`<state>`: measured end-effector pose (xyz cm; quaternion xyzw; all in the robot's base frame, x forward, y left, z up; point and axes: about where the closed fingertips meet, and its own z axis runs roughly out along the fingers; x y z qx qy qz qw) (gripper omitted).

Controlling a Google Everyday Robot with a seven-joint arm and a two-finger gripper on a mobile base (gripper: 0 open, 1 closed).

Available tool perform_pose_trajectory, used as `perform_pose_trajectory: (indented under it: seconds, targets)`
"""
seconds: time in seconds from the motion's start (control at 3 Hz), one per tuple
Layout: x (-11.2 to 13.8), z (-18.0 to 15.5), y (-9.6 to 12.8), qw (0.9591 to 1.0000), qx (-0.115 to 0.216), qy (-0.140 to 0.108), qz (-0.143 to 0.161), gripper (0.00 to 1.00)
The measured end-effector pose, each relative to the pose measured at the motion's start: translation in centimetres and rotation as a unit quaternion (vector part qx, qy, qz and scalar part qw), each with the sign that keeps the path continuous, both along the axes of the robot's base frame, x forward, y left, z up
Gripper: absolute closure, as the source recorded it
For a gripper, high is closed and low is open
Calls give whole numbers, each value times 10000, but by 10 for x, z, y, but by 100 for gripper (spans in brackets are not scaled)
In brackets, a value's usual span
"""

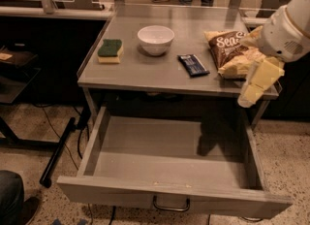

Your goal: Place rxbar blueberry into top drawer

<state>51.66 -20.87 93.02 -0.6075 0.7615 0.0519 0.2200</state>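
The gripper (pixel 252 90) hangs at the right edge of the grey table (pixel 145 76), near its front right corner, above the tabletop and partly over the chip bag; whether it is open or closed cannot be told, and it holds nothing that can be seen. The rxbar blueberry (pixel 193 65) lies flat on the tabletop, right of centre and toward the front edge, turned at a slight angle, well apart from the gripper. Just to its right, by the right edge, lies 1 brown-and-yellow chip bag (pixel 231 50), partly behind the white arm. A white bowl (pixel 156 39) stands upright near the middle of the table, behind and left of the bar, and a green-and-yellow sponge (pixel 110 51) sits near the left edge. Below the tabletop the top drawer (pixel 92 144) is pulled far out, its metal loop handle (pixel 171 204) on the front panel, and the arm's shadow falls on its floor at the right
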Motion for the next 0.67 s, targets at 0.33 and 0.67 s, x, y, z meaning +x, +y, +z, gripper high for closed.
perform_pose_trajectory:
  seconds: [0.33,0.67]
  targets:
    - [5,-1,0,10000,37,-7,-3,0]
    - [23,-1,11,9995,148,-195,198,0]
